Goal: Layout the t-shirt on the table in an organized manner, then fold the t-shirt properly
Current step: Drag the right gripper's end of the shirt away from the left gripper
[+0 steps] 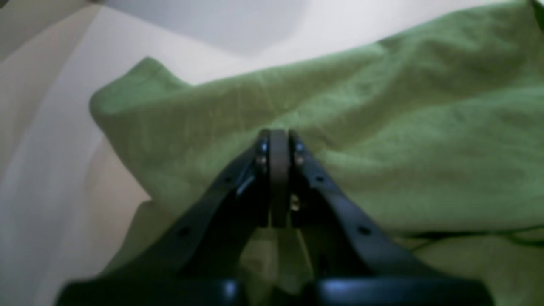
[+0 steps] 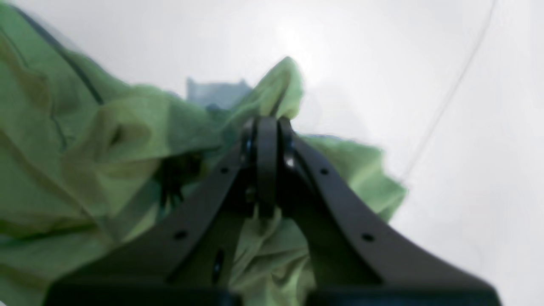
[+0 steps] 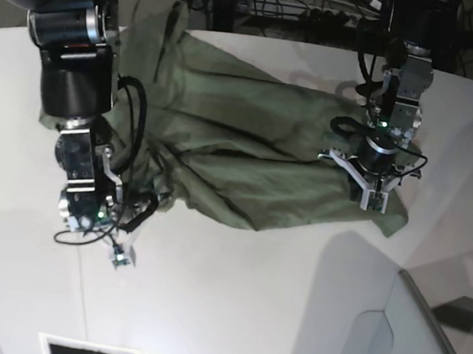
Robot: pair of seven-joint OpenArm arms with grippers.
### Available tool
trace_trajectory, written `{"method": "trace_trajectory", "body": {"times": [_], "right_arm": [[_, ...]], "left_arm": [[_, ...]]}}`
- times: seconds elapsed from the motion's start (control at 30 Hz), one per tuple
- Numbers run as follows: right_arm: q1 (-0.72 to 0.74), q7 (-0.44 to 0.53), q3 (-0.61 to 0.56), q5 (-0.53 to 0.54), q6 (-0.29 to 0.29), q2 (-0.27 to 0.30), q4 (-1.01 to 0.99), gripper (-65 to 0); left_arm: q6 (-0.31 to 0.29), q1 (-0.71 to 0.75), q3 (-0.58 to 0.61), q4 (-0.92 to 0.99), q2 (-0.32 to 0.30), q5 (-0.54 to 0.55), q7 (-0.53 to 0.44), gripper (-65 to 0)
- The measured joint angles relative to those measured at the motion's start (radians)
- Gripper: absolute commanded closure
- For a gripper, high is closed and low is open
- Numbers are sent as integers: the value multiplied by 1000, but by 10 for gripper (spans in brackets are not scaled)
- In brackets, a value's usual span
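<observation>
Left gripper (image 1: 279, 135): jaws are seen fully closed, pads pressed together over the t-shirt (image 1: 382, 140); whether a fold is pinched between them cannot be told from the left wrist view.
Right gripper (image 2: 267, 121): jaws are closed, and a raised peak of green cloth is gathered at the tips, so a hold on the t-shirt is judged.
T-shirt position: it is spread, wrinkled and uneven, on the table (image 3: 231, 312), directly beneath and ahead of both claws.
Long axis: the cloth is stretched from one claw toward the other, its length running between them.
Key relation: the bulk of the cloth lies inboard of each claw, so an outward pull by both arms is judged necessary to flatten it.
Nearer arm: neither is favoured; each claw is at its own end of the cloth.
Base view only: both arms and the full crumpled outline are shown together.
Wrist views only: the closed jaw tips and the lifted fold are shown.
</observation>
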State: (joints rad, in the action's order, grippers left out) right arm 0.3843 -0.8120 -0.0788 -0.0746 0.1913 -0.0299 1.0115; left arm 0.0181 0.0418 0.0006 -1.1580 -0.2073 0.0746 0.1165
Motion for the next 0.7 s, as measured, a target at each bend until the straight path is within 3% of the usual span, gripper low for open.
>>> {"method": "trace_trajectory", "body": {"times": [0.13, 0.33, 0.4, 0.6, 0.63, 0.7], "right_arm": [[103, 64, -1, -2, 1, 14, 0, 0], [216, 379, 4, -5, -1, 44, -139, -24], [216, 471, 4, -4, -1, 41, -215, -98], [201, 616, -2, -5, -1, 35, -317, -489], [199, 631, -2, -4, -1, 35, -313, -521], [190, 661, 7, -7, -3, 38, -293, -524]], "left_arm": [[1, 1, -1, -1, -2, 0, 1, 0], [0, 0, -1, -4, -3, 0, 0, 0], [0, 0, 0, -4, -3, 0, -1, 0], [0, 0, -1, -4, -4, 0, 0, 0], [0, 0, -1, -4, -4, 0, 0, 0], [0, 0, -1, -4, -4, 0, 0, 0]]}}
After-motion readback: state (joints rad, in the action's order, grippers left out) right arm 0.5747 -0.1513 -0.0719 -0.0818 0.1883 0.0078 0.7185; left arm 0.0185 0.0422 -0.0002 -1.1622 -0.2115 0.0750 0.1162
